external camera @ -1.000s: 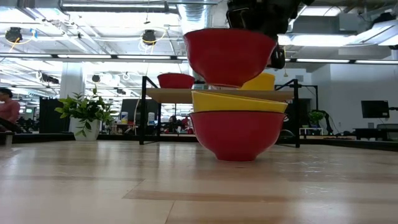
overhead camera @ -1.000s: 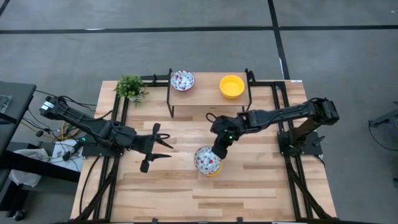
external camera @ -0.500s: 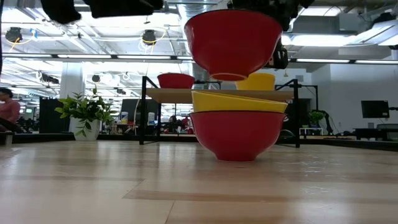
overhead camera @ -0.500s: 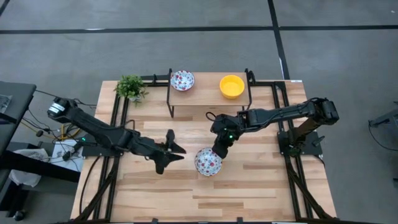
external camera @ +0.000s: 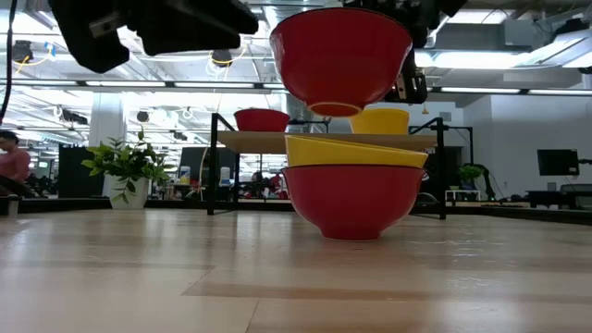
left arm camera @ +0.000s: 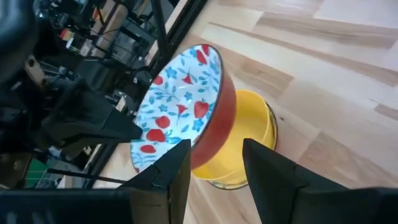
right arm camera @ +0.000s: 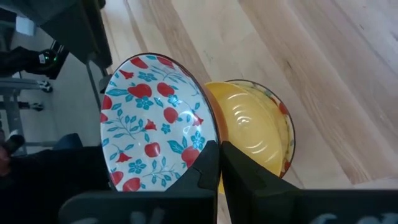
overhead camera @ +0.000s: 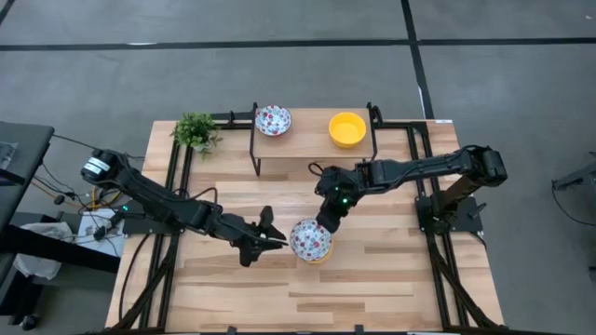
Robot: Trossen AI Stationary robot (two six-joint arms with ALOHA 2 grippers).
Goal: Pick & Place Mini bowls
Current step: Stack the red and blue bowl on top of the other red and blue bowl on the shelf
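Seen from above, the left gripper (overhead camera: pixel 270 238), fingers part open, moves in toward the floral bowl (overhead camera: pixel 310 240) at its nine o'clock, while the right gripper (overhead camera: pixel 326 226), pinching its rim at one o'clock, holds it clear above the yellow bowl (external camera: pixel 356 151).

We are looking at a robotics lab set in a large open industrial hall. A wooden counter (overhead camera: pixel 372 270) stands on a grey floor marked with dark lines (overhead camera: pixel 233 44), with two dark arms bolted to black metal frames (overhead camera: pixel 438 251) at its left and right edges and loose cables (overhead camera: pixel 70 191) beside them. Beyond the counter we see an exposed ceiling with ducts (external camera: pixel 518 32) and hanging lamps (external camera: pixel 220 55), monitors (external camera: pixel 560 162), potted plants (external camera: pixel 129 166) and a person (external camera: pixel 11 162) at the far left.
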